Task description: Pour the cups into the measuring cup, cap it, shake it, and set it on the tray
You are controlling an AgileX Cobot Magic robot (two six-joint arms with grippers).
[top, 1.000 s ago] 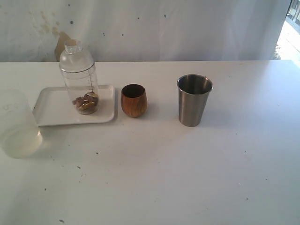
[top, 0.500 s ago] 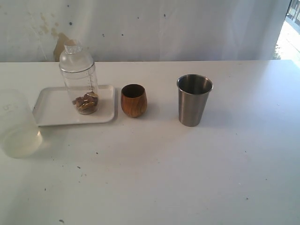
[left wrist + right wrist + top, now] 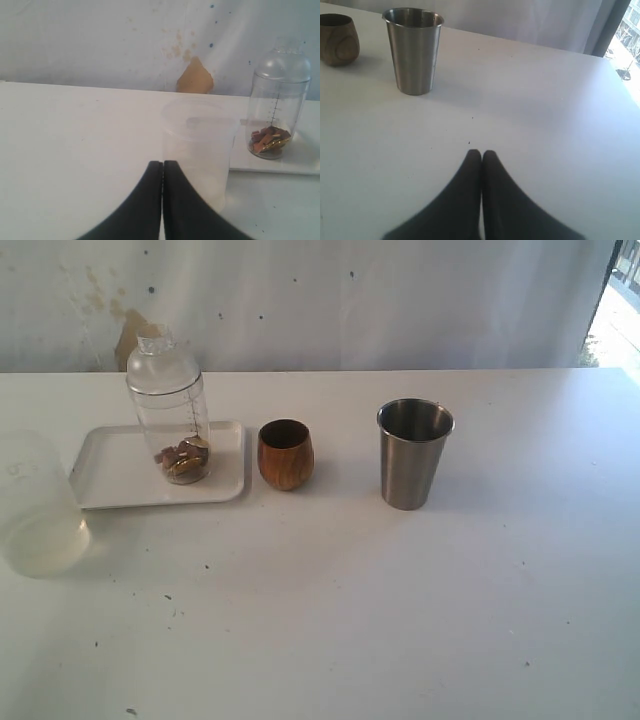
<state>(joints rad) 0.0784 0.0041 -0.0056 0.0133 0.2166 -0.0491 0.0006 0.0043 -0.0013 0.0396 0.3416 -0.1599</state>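
The clear measuring cup (image 3: 170, 430) stands upright on the white tray (image 3: 115, 475) at the left, with the domed cap (image 3: 160, 360) on top and brown bits in its bottom. It shows too in the left wrist view as the measuring cup (image 3: 275, 110) under its cap (image 3: 284, 61) on the tray (image 3: 300, 162). The wooden cup (image 3: 286, 454) stands beside the tray and the steel tumbler (image 3: 413, 454) further right. My left gripper (image 3: 163, 162) is shut and empty. My right gripper (image 3: 481, 151) is shut and empty, short of the tumbler (image 3: 413, 50) and wooden cup (image 3: 337, 39). Neither gripper appears in the exterior view.
A frosted translucent container (image 3: 35, 505) stands at the table's left edge, close in front of the left gripper in the wrist view, container (image 3: 200, 150). A white wall with a brown patch (image 3: 196, 77) runs behind the table.
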